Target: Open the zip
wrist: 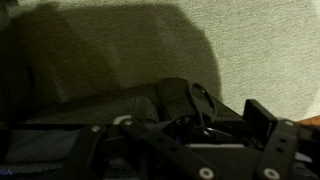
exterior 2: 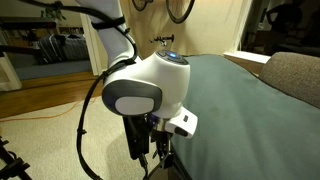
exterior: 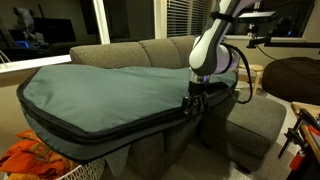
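A very large teal-green padded bag [exterior: 110, 90] lies across the grey sofa [exterior: 150, 52]. The zip [exterior: 120, 130] runs as a dark line with black trim along its near side edge. My gripper [exterior: 195, 102] hangs at the bag's right end, pointing down at that edge. In the wrist view the gripper [wrist: 175, 128] is open, its right finger [wrist: 262, 122] standing well clear of a black looped zip pull [wrist: 185, 100] that rises between the jaws. Nothing is clamped. In an exterior view the gripper shows below the white wrist beside the bag [exterior 2: 250, 110].
A grey sofa section [exterior: 255, 120] sits just right of the arm. Orange cloth [exterior: 30, 158] lies at the lower left, and a brown cushion [exterior: 295, 75] is at the far right. A black cable [exterior 2: 85, 120] loops off the arm. Light beige carpet [wrist: 260, 50] fills most of the wrist view's background.
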